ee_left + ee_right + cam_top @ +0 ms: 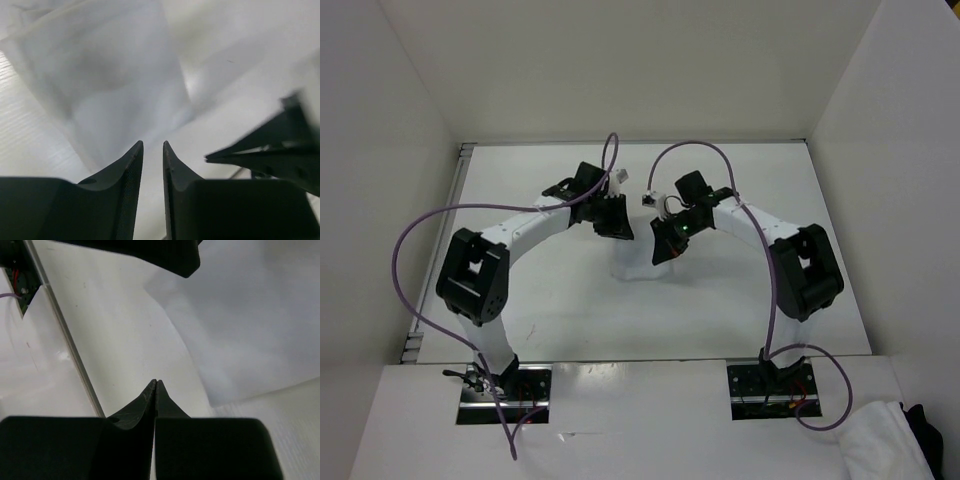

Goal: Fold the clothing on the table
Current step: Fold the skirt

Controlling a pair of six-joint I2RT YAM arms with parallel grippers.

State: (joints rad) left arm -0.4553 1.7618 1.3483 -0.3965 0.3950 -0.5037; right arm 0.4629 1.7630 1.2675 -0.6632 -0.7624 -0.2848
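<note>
The clothing (633, 266) is a small white garment lying on the table (550, 320), mostly hidden under both gripper heads in the top view. My left gripper (619, 231) hovers over its left part, jaws a narrow gap apart with nothing between them (151, 143). The left wrist view shows the clothing (110, 75) just ahead of those fingertips. My right gripper (661, 254) sits at the garment's right side, shut and empty (155, 381), over bare table with the clothing (250, 330) ahead to its right.
White side walls enclose the table on three sides. A thin metal edge strip (65, 345) runs past the right gripper. A bulkier white cloth bundle (885, 440) lies off the table at the near right. Purple cables (415, 240) loop from both arms.
</note>
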